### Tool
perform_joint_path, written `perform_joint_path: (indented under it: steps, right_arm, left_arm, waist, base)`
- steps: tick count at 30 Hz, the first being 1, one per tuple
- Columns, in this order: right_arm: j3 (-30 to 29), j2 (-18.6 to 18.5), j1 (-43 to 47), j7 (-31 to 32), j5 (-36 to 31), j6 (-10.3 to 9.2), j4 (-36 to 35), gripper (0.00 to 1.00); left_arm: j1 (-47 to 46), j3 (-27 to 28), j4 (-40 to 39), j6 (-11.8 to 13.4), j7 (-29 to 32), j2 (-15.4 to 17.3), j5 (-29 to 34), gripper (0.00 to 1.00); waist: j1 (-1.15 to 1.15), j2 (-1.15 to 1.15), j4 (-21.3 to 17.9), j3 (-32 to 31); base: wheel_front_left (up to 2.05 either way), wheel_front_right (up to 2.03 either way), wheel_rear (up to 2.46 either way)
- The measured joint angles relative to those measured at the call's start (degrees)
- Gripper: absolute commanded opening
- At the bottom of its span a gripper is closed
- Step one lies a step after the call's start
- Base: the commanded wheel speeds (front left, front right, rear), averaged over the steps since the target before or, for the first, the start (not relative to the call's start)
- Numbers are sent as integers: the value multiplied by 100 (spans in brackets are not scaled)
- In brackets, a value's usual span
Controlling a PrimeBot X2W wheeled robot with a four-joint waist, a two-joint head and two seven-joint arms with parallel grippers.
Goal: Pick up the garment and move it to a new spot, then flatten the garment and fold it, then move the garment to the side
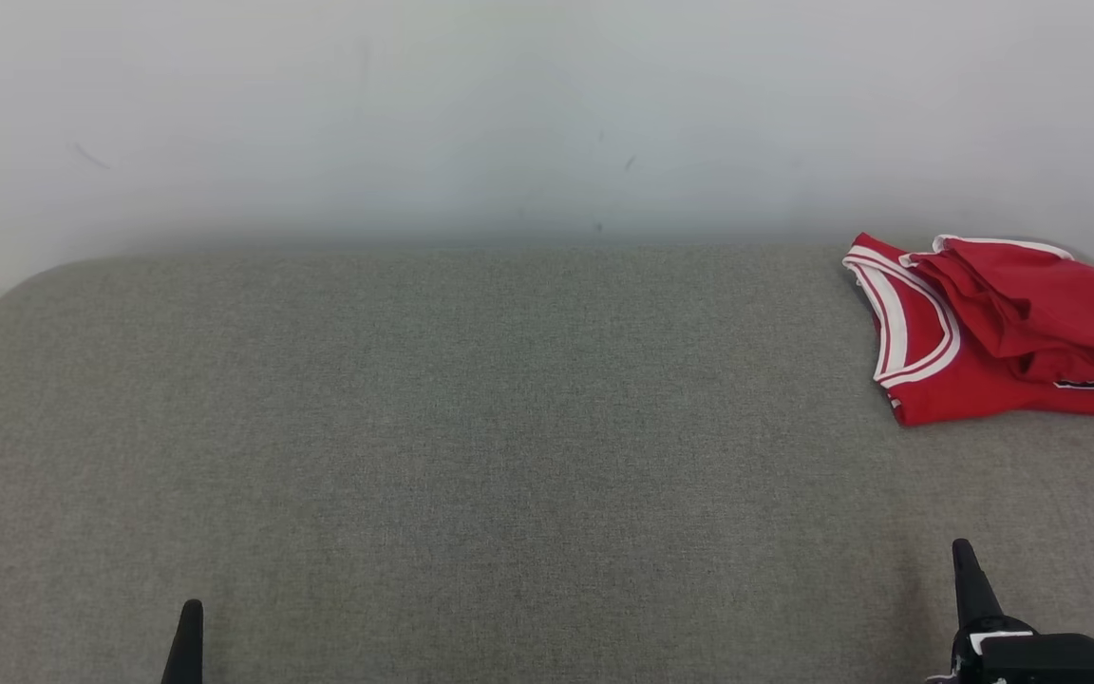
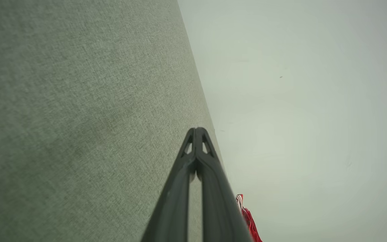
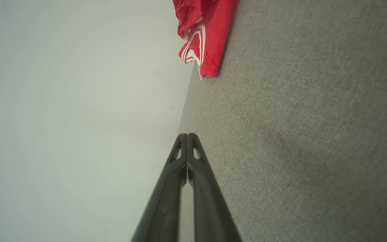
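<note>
1. The left gripper (image 2: 197,130) is hanging low over the grey cushion (image 1: 471,437) with its two fingers pressed together tip to tip. Nothing is sitting between them.
2. The right gripper (image 3: 187,135) is showing the same posture, with its fingers closed flat against each other and pinching nothing.
3. The red garment (image 1: 989,328) is lying on the cushion well ahead of the right jaws, at the far edge where the cushion is meeting the pale wall (image 1: 509,114). From the left jaws it is lying far ahead and well across toward the right arm's side.
4. The garment is sitting as a compact pile: a flatter layer with white trim underneath, and looser red folds bunched on top.
5. Judgement: this lay is fitting two stages. It could be a heap waiting to be carried to a new spot, or a folded piece already parked at the side. The rumpled top layer is not settling which.
6. Judgement: both grippers are probably sitting in a parked posture, apart from the cloth and near the cushion's front edge. Closed fingers are the likely choice here because they are snagging no fabric.
</note>
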Motion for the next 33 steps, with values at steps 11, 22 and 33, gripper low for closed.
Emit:
perform_joint_path:
  steps: [11,22,33]
  right_arm:
    - [-101,18,-83,149,563,0,42,0]
    - [-198,37,-168,280,1101,0,77,0]
    - [-279,54,-204,399,1577,0,114,0]
  left_arm:
    - [-86,40,92,-68,145,1,-560,0]
    - [-174,73,164,-118,277,2,-1040,0]
    - [-216,103,238,-151,400,2,-1489,0]
  waist:
    - [0,0,-9,22]
    - [0,0,-17,44]
    - [0,0,-26,65]
  base:
    - [0,0,0]
    - [0,0,0]
    - [0,0,0]
